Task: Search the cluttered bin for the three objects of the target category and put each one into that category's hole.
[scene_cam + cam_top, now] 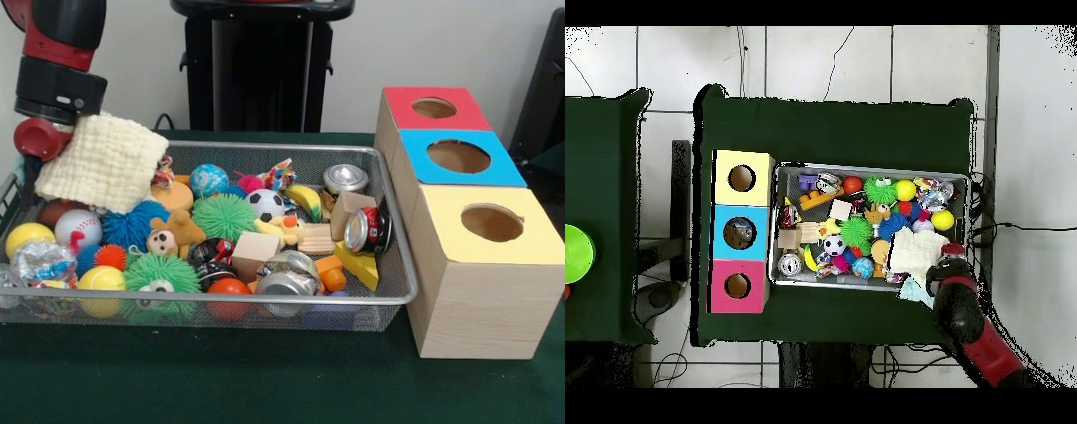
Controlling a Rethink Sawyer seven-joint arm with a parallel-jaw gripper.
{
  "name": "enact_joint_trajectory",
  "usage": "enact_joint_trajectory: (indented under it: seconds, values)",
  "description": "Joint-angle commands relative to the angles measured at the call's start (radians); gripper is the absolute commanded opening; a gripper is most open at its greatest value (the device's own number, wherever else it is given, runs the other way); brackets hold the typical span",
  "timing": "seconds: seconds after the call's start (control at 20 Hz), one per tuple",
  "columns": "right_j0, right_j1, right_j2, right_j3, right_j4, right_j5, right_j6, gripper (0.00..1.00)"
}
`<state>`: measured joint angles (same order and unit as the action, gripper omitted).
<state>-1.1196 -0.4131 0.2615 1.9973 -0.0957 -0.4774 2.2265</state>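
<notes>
Step in hand, by my judgement: the search of the bin, with a cloth lying on the clutter; nothing shows in transit to a hole.

The dark green table (265,389) carries all items. The red and black robot arm (55,62) hangs over one end of the bin. Its gripper (937,268) is hidden behind the cream waffle-weave cloth (104,161), which lies over the toys; whether the cloth is held, and how the claw stands, cannot be told from either view.

The silver wire-mesh bin (388,296) is full. Contents noted: crushed drink cans, one silver-topped (345,178), one red (369,230), one silver (284,276) and one black (210,253); a green spiky ball (222,216); a blue spiky ball (131,225); a soccer ball (266,204); a baseball (77,229); yellow balls (28,237); a small teddy bear (173,231); pale wooden blocks (256,247); and a yellow wedge block (357,265).

The wooden sorting box (468,300) stands just beside the bin's other end, with a red-topped hole (433,108), a blue-topped hole (458,156) and a yellow-topped hole (492,223). In the overhead view something shows inside the blue hole; what it is cannot be made out.

The target category is not shown, so its three objects cannot be singled out.

Next move calls for getting the cloth clear of the toys, then a clean grasp on one target.
</notes>
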Motion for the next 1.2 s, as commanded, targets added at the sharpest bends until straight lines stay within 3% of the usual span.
enact_joint_trajectory:
  seconds: [0.05,0.8,1.05,1.2]
  values:
    - [0.041,0.090,0.072,-0.076,-0.003,-0.015,0.195,1.00]
    - [0.000,0.141,0.109,-0.101,-0.049,-0.024,0.204,1.00]
    - [-0.012,-0.001,0.167,0.028,-0.021,0.019,0.242,1.00]
    - [-0.029,-0.032,0.217,0.064,-0.025,0.020,0.261,1.00]
